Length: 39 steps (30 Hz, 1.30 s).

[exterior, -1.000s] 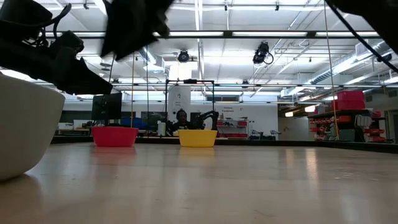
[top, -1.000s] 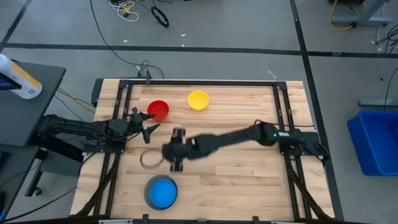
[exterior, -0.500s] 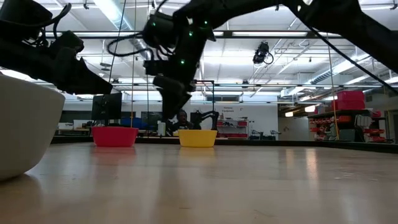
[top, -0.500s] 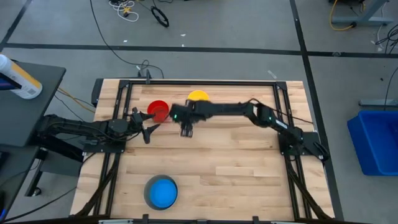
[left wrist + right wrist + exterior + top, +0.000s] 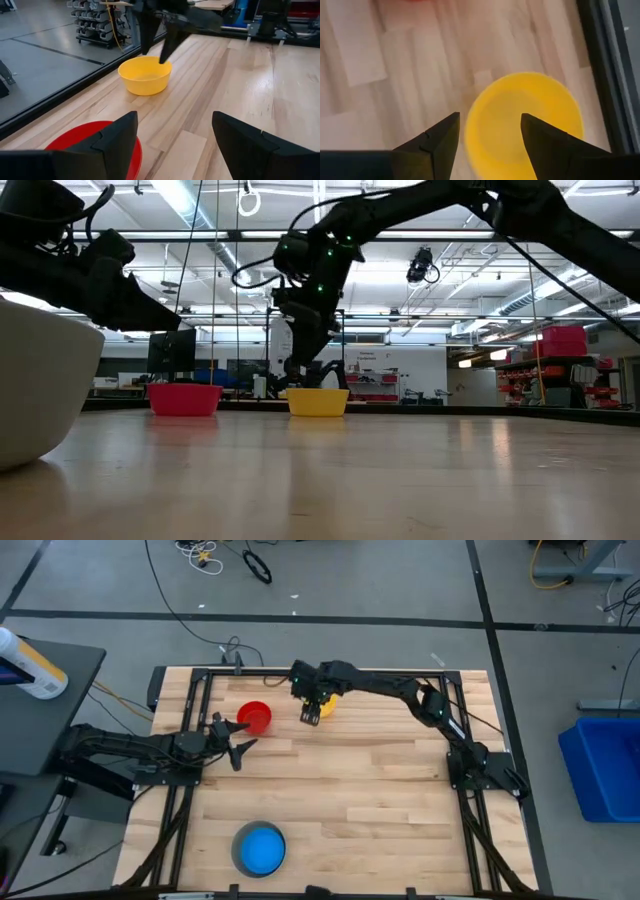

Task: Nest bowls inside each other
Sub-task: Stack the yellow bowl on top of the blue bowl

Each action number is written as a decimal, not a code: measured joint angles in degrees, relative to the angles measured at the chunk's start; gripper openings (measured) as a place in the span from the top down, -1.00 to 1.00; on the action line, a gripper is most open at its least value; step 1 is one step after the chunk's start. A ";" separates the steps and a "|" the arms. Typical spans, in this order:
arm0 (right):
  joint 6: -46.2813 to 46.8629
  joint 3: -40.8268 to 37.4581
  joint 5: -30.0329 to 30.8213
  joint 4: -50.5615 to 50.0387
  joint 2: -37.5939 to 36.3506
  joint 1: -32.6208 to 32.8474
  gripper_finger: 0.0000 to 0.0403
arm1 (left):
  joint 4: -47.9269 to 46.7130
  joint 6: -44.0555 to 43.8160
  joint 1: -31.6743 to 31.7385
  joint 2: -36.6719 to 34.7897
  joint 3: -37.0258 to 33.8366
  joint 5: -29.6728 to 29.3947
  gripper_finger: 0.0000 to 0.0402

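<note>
A yellow bowl (image 5: 329, 703) stands on its base near the table's far edge, with a red bowl (image 5: 255, 717) to its left. My right gripper (image 5: 311, 713) hangs open just above the yellow bowl (image 5: 530, 125), over its left rim, fingers pointing steeply down; it also shows in the left wrist view (image 5: 154, 56). My left gripper (image 5: 236, 745) waits open beside the red bowl (image 5: 95, 145). Near the front edge, a blue bowl (image 5: 262, 848) sits inside a grey bowl (image 5: 236, 850).
A black metal frame (image 5: 200, 690) runs round the wooden tabletop, its far bar close behind the yellow bowl. The grey bowl (image 5: 40, 390) fills the low view's left side. Bare wood lies across the table's middle and right (image 5: 380, 780).
My right gripper has swung from the table's middle toward the far edge, ending over the yellow bowl, and has turned as it went; its fingers stay open. The bowls have not moved.
</note>
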 joint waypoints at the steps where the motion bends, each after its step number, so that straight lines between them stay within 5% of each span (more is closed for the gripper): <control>1: -0.09 -0.81 -0.87 1.43 -0.07 -0.56 -0.08 | 0.00 0.00 0.01 0.00 0.00 -0.01 -0.31; 7: -0.17 -6.82 -6.25 4.13 0.01 -2.47 -0.09 | 0.00 -0.07 -0.01 0.00 0.00 -0.06 -0.31; 15: 0.29 -13.07 -4.82 6.86 0.13 -1.83 0.02 | 0.02 -0.07 -0.01 0.00 0.00 -1.07 -0.31; 18: 0.00 -13.00 -5.70 7.38 0.11 -1.57 0.22 | 0.02 -0.07 0.01 0.00 0.00 -1.41 -0.31; 22: -0.98 -13.00 -7.30 7.11 0.11 -0.99 0.80 | 0.02 -0.09 0.01 0.00 0.00 -1.45 -0.31; 24: -1.92 -12.94 -5.87 7.34 -0.01 -0.07 0.93 | 0.02 -0.09 -0.01 0.00 0.00 -1.47 -0.31; 39: -2.83 -13.02 -4.35 18.80 -6.41 9.08 0.99 | 0.02 -0.13 0.01 0.00 0.00 -1.58 -0.31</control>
